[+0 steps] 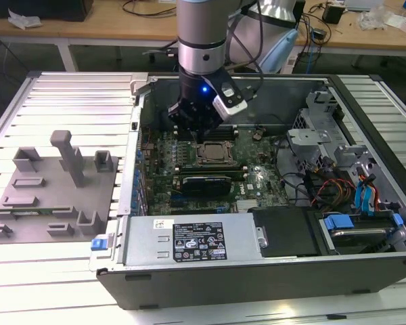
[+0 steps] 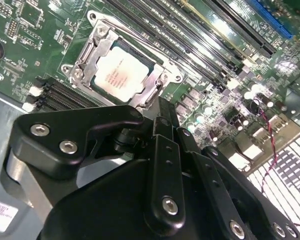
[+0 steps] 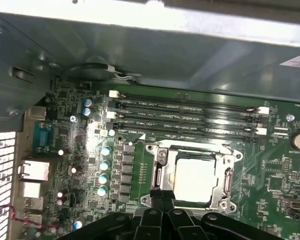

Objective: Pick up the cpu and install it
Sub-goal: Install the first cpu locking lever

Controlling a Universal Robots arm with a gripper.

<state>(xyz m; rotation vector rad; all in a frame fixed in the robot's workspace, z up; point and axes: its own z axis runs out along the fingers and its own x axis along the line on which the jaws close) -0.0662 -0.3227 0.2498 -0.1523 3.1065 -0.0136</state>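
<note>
While the arm (image 1: 201,40) stood near vertical in the exterior view, dropping straight from above into the open PC case (image 1: 257,277), its wrist pointed down & the gripper (image 1: 197,137) hung low over the mobo (image 1: 260,183). A blue light glowed on the wrist. The fingers (image 2: 165,135) looked drawn together, tips converging to a point w/ nothing btwn them. In the second wrist view those tips sat just beside the socket frame (image 2: 85,60), at its edge; whether they touched it couldn't be told. The cpu (image 2: 121,75) lay flat inside that frame, silver-white top up, metal bordering all four sides. In the first wrist view it showed just past the fingertips, w/ the RAM slots (image 3: 190,117) beyond. The PSU (image 1: 196,240) ran along the case's near wall in the exterior view. Grey blocks (image 1: 71,159) stood on the bench (image 1: 68,95) at the exterior view's left, well apart from the gripper
</note>
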